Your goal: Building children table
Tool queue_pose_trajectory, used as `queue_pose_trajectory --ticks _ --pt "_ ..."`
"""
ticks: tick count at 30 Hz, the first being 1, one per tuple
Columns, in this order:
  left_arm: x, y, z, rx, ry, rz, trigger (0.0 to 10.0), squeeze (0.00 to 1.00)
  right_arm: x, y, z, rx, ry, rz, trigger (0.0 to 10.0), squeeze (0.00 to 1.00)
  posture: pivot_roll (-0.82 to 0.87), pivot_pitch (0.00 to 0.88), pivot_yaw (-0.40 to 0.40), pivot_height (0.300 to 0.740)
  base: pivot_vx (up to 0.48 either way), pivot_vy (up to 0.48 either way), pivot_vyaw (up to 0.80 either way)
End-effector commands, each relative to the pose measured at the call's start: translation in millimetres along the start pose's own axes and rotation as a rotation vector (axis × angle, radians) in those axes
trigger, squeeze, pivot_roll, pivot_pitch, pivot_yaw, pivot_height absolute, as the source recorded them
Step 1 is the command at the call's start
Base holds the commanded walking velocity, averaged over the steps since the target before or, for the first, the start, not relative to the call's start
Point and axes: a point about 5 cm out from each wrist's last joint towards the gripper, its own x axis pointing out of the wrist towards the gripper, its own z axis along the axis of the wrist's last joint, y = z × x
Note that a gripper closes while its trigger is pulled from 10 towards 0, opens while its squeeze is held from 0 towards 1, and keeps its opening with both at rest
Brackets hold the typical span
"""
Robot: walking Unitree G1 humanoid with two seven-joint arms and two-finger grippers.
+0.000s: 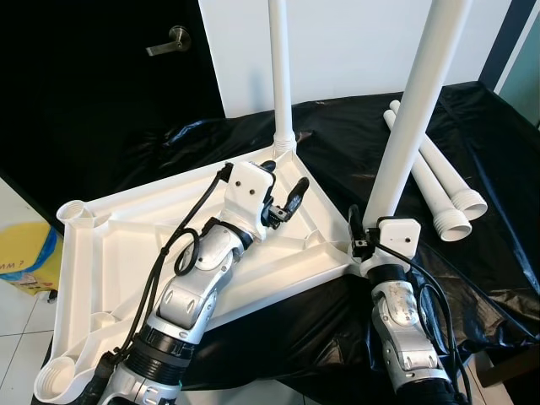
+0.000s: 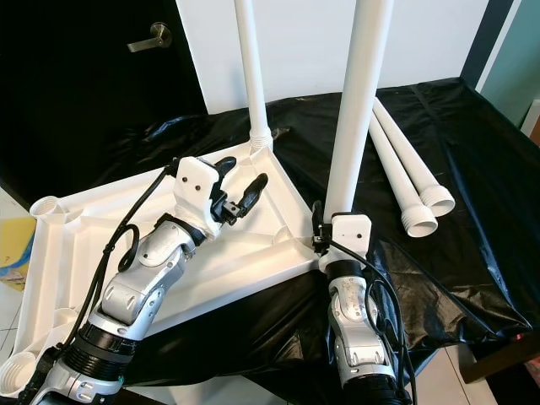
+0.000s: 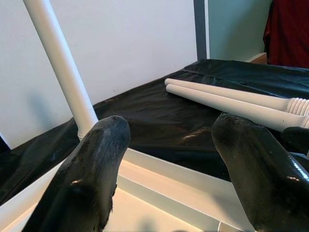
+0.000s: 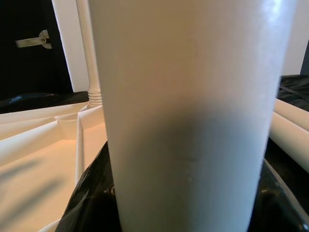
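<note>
Firstly, right gripper (image 2: 322, 226): fingers pinched on the near table leg (image 1: 418, 101), which stood upright at the near corner of the upturned white tabletop (image 1: 110, 245). Left gripper (image 1: 285, 198): fingers spread apart, holding nothing, hovering above the tabletop's ribbed underside. Far table leg (image 1: 281, 72): upright, seated in the tabletop's far corner socket. Two loose legs (image 1: 439, 177): lying side by side on the black sheet (image 1: 354, 135), well apart from the tabletop, beyond the near leg.
</note>
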Motion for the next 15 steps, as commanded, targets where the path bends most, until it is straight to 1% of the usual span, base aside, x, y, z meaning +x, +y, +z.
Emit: queue_pose_trajectory --ticks 1,6,7,9,13,15 --pt "-1.2 -2.3 -1 0.003 -0.003 -0.087 10.0 0.0 -12.0 -12.0 -26 0.015 0.138 -0.051 10.0 0.0 -0.14 0.03 0.094 0.74 0.0 0.0 0.0" --pt "0.1 -3.3 -1 0.002 -0.004 -0.089 10.0 0.0 -8.2 -18.5 -23 -0.003 0.127 -0.044 10.0 0.0 -0.14 0.026 0.091 0.74 0.0 0.0 0.0" --pt "0.6 -3.6 -1 0.002 -0.005 -0.09 10.0 0.0 -6.6 -21.1 -22 -0.005 0.116 -0.035 10.0 1.0 -0.14 0.022 0.088 0.74 0.0 0.0 0.0" --pt "1.3 -4.1 -1 0.001 -0.007 -0.092 10.0 0.0 -4.4 -24.1 -19 -0.013 0.092 -0.029 10.0 1.0 -0.14 0.015 0.088 0.74 0.0 0.0 0.0" --pt "1.6 -4.4 -1 0.0 -0.008 -0.093 10.0 0.0 -2.8 -24.8 -17 -0.008 0.079 -0.003 10.0 1.0 -0.14 0.014 0.086 0.74 0.0 0.0 0.0" --pt "2.3 -5.1 -1 -0.002 -0.011 -0.094 10.0 0.0 0.0 -24.9 -14 0.017 0.067 0.056 10.0 1.0 -0.15 0.011 0.085 0.74 0.0 0.0 0.0"
